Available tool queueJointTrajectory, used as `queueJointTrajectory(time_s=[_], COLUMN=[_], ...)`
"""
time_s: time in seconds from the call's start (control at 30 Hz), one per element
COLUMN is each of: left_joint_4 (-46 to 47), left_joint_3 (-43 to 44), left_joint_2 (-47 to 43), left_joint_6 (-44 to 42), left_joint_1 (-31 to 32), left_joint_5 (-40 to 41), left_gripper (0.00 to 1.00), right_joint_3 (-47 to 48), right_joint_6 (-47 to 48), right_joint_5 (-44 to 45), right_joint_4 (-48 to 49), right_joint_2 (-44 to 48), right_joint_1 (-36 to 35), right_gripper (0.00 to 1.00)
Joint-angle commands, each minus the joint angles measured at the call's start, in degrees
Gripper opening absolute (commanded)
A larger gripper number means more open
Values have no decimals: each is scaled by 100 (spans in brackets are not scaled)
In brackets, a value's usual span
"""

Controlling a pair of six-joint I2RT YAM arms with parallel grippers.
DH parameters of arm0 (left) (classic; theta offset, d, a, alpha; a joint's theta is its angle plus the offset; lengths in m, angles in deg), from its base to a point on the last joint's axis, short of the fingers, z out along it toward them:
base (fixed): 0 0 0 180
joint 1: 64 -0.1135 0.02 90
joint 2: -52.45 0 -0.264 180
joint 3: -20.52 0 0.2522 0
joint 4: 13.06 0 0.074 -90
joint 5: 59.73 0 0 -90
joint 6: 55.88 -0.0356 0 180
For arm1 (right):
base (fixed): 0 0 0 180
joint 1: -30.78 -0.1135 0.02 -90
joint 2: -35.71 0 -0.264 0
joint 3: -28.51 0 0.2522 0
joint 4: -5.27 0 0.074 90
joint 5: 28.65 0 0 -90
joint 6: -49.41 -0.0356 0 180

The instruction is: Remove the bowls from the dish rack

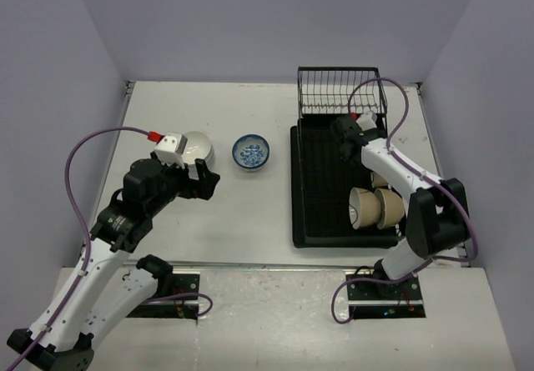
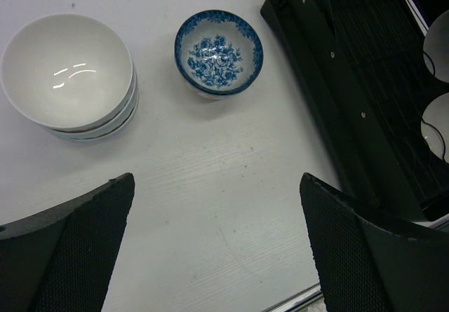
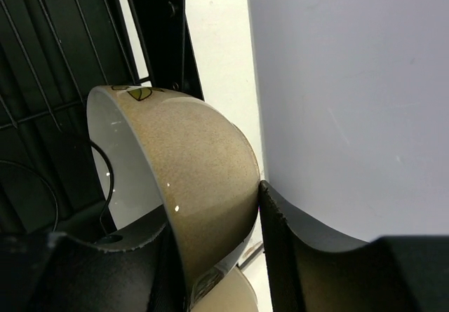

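Note:
My right gripper (image 3: 214,207) is shut on the wall of a tan bowl (image 3: 189,158) that lies on its side in the black dish rack (image 3: 63,59). One finger is inside the bowl and one outside. In the top view this gripper (image 1: 345,136) is over the rack's far part (image 1: 321,188), and the held bowl is partly hidden there. Two more tan bowls (image 1: 365,208) (image 1: 390,207) lie on their sides in the rack. My left gripper (image 1: 207,179) (image 2: 217,242) is open and empty above the table, near a stack of white bowls (image 2: 66,70) (image 1: 198,146) and a blue-and-white bowl (image 2: 219,51) (image 1: 251,151).
The rack's wire basket (image 1: 340,92) stands at the far end, close to the back wall. The rack's rim (image 2: 330,80) rises to the right of my left gripper. Another tan bowl (image 3: 224,294) lies just under the held one. The right wall is close.

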Motion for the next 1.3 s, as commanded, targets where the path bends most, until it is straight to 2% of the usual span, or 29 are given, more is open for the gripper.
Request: queueJointTrajectory(time_s=[0.0, 0.07, 0.1, 0.17, 0.2, 0.5, 0.53, 0.57, 0.6, 0.63, 0.67, 0.7, 0.87, 0.9, 0.97, 1.0, 1.03, 1.07, 1.17, 1.27], left_joint_4=[237, 237, 237, 237, 246, 229, 229, 229, 229, 220, 220, 229, 202, 202, 202, 185, 176, 167, 150, 132], left_joint_3=[-3, -20, -20, -20, -20, -20, -20, -20, -11, -20, -11, -11, 6, 15, 24, 41, 50, 59, 120, 226], left_joint_2=[-45, -62, -80, -106, -80, -80, -71, -71, -88, -89, -89, -80, 17, 26, 69, 78, 96, 131, 192, 271], left_joint_6=[-149, -141, -141, -141, -141, -141, -141, -141, -141, -141, -141, -141, -141, -141, -132, -132, -123, -114, -70, 87], left_joint_1=[-38, -29, -38, -29, -38, -38, -38, -38, -29, -38, -38, -38, -38, -38, -38, -38, -38, -38, -38, -29], left_joint_5=[21, 20, 20, 20, 20, 21, 20, 20, 29, 29, 38, 29, 47, 56, 56, 56, 160, 213, 249, 188], left_gripper=[100, 100, 100, 100, 100, 100, 100, 100, 100, 100, 100, 100, 100, 100, 100, 100, 100, 100, 100, 100], right_joint_3=[305, 576, 699, 1259, 1481, 1553, 1562, 1544, 1510, 1500, 1500, 1500, 1720, 1781, 1677, 1433, 1317, 1255, 1306, 1377], right_joint_6=[316, -506, -875, -2830, -3613, -3551, -3551, -3551, -3481, -3542, -3568, -3612, -3446, -3158, -2168, -1014, -585, -371, -281, -378], right_joint_5=[1337, 1521, 1688, 2248, 2435, 2323, 2314, 2270, 2217, 2191, 2156, 2164, 1954, 1901, 1332, 1007, 134, -240, -997, -1298], right_joint_4=[241, -354, -1123, -2354, -3683, -3670, -3662, -3609, -3548, -3582, -3643, -3687, -3670, -3609, -2542, -2023, -1096, -869, -611, -603], right_joint_2=[53, -421, -579, -1113, -1291, -1319, -1363, -1407, -1503, -1556, -1609, -1661, -1364, -1276, -838, -610, -85, 155, 814, 1402], right_joint_1=[-77, -147, -209, -375, -420, -561, -561, -578, -579, -622, -649, -675, -895, -921, -1009, -1035, -1079, -1088, -1106, -1141], right_gripper=[0, 0, 0, 0, 0, 2, 13, 46, 60, 71, 79, 82, 85, 86, 86, 95, 99, 99, 99, 99])
